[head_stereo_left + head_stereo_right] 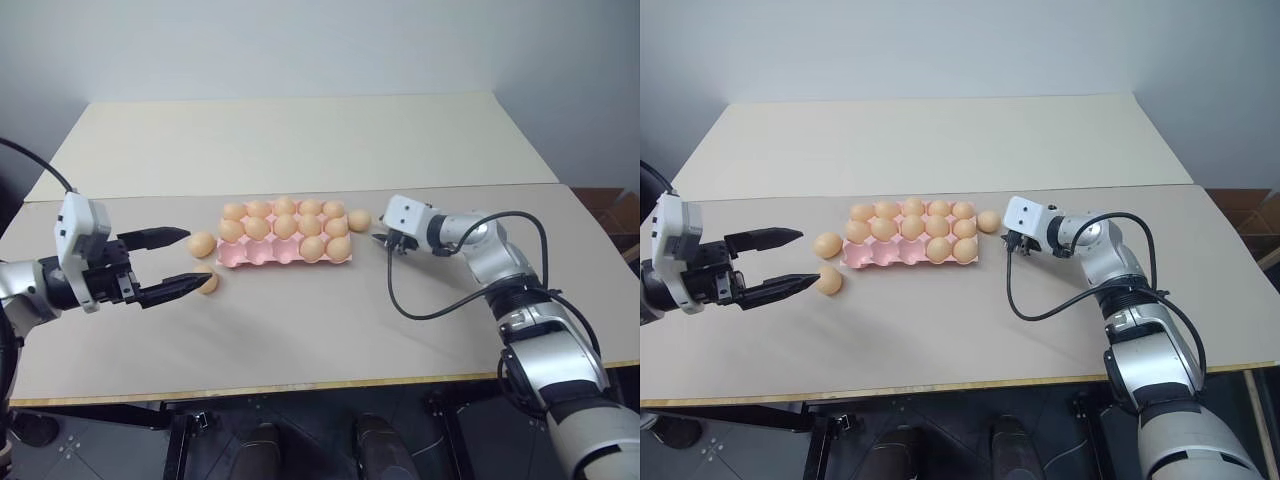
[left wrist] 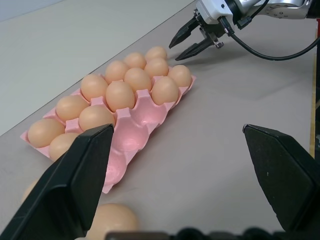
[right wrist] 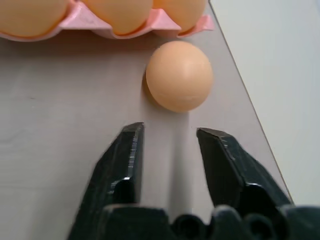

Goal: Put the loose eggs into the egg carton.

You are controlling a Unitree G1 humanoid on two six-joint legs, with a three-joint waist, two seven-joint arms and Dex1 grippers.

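Carton: we see the pink moulded egg carton (image 1: 262, 254) partly filled.
Right tool (image 3: 170, 134): part open, empty, just short of a pale orange egg (image 3: 179, 75) beside the carton.
Left tool (image 1: 185, 262): wide open, empty, near two eggs.

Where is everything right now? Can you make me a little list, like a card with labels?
egg carton: pink, on the table, mostly filled; three near-row cups at its left end empty
loose egg by right gripper: on the table beside the carton's right end, not held
loose eggs by left gripper: two, on the table off the carton's left end
left gripper: open wide, holding nothing
right gripper: fingers parted, just short of the egg
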